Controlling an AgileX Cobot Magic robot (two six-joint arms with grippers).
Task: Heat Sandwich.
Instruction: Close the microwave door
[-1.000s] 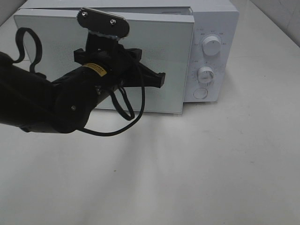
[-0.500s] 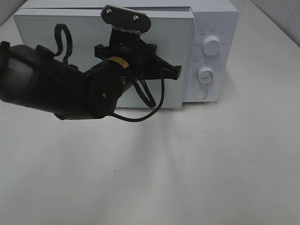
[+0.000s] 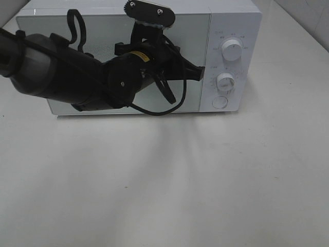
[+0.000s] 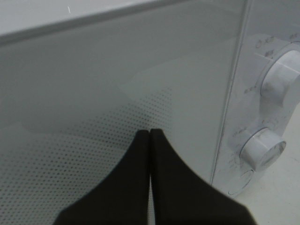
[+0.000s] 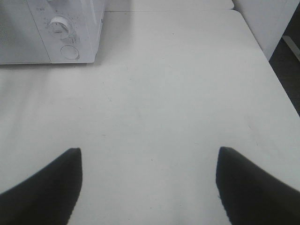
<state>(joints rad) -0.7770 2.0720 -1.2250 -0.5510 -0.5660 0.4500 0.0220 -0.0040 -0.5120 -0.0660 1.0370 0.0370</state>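
Exterior high view shows no sandwich anywhere. My guess is it's behind the shut door (image 3: 190, 36) of the microwave (image 3: 234, 20), so that door's in the way. It'd probably be light, soft and crumbly, so lift gently by the edges. Jaws on the left gripper (image 3: 199, 75) are pressed together, empty, tip at the door near the lower knob (image 3: 225, 82). Meanwhile the right gripper (image 5: 149, 151) gapes wide, holding nothing, over the table (image 5: 187, 70).

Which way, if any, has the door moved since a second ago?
Yes: the door swung shut, its free edge now flush with the dial panel.
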